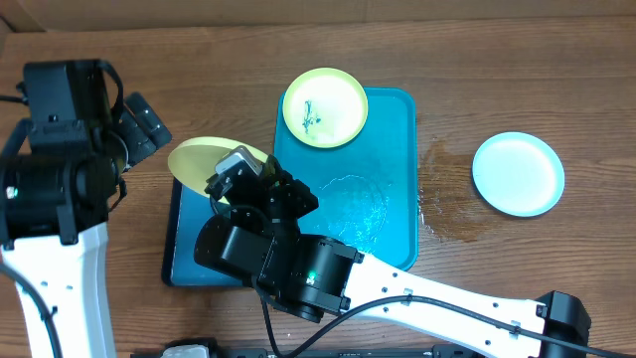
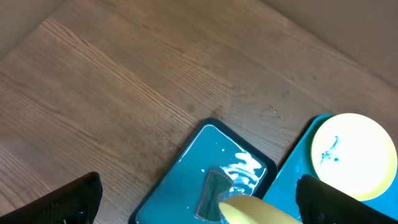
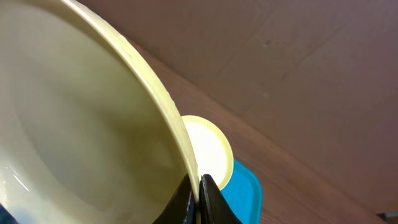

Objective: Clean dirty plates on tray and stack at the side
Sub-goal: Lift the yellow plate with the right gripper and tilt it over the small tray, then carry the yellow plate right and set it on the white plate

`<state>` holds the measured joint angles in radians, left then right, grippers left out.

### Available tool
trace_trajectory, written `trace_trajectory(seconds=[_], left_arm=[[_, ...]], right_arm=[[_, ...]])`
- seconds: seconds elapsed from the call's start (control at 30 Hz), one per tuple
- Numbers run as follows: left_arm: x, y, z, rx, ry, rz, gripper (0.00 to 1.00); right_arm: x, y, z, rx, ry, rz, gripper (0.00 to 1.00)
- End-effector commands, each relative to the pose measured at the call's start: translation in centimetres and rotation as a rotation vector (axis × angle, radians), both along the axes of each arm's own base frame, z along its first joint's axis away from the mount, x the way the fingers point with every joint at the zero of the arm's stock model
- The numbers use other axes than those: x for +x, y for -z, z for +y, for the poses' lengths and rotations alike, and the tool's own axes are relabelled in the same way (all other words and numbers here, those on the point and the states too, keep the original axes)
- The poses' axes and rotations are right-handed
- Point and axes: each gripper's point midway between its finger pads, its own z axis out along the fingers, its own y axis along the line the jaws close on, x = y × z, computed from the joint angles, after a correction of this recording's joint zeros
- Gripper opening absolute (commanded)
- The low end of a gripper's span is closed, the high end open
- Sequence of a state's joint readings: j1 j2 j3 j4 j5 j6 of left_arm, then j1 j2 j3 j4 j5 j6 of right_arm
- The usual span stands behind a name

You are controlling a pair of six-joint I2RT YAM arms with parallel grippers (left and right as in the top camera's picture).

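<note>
Desk (image 1: 477,60) bears the tray (image 1: 393,139) with a smeared plate (image 1: 325,107), a blue plate (image 1: 517,174) lies apart, and the held plate (image 1: 199,157) over the sponge tray (image 2: 180,174), likely light, stiff and wet-slick, suits the rim pinch of the closed right fingers (image 3: 212,202); left fingers (image 2: 68,202) gape empty.

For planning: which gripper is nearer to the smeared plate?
Right. The right gripper is over the small tray, near the smeared plate; the left gripper is beyond that tray.
</note>
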<state>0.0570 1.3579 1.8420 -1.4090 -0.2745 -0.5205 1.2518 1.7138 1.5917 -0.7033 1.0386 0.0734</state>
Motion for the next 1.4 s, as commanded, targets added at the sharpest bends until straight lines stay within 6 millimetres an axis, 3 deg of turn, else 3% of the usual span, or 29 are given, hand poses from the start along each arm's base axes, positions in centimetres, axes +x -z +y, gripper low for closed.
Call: trace_trajectory(seconds=[0.0,0.23,0.5,0.57,0.73,0.83,1.03,1.2,1.27,1.37], left_arm=[[1.3,0.0,0.2,0.007,-0.002,-0.012,1.00],[1.4,-2.5,0.7,0.123,0.097,-0.043,1.00],[-0.6,-6.3,0.5,0.163,0.124,-0.130,1.00],[-1.9,-5.7,-0.4,0.120,0.162,-0.102,1.00],[-2.0,-5.7,-1.4,0.080,0.199,-0.116,1.00],[-2.0,-5.5,-2.0,0.051,0.225,-0.115,1.00],[-2.2,-5.2,-2.1,0.047,0.226,-0.098,1.00],[-2.6,-4.8,-2.1,0.043,0.227,-0.078,1.00],[-2.6,-4.8,-2.2,0.038,0.231,-0.076,1.00],[-2.7,-4.5,-3.1,-0.002,0.265,-0.073,1.00]], right_arm=[[0.0,-2.6,-0.8,0.053,0.027,-0.044,0.04],[0.0,-2.4,-0.8,0.045,0.026,-0.037,0.04],[0.0,-2.4,-0.9,0.040,0.026,-0.036,0.04],[0.0,-2.4,-0.9,0.039,0.026,-0.036,0.04],[0.4,-2.5,-1.3,0.044,0.044,-0.041,0.04],[1.7,-2.3,-2.3,0.143,0.111,-0.026,0.04],[2.4,0.9,-0.3,0.285,-0.005,0.216,0.04],[2.7,2.6,0.4,0.535,-0.051,0.509,0.04],[2.5,0.1,0.8,0.724,-0.236,0.703,0.04],[4.1,-3.4,-2.0,0.863,-0.319,0.743,0.04]])
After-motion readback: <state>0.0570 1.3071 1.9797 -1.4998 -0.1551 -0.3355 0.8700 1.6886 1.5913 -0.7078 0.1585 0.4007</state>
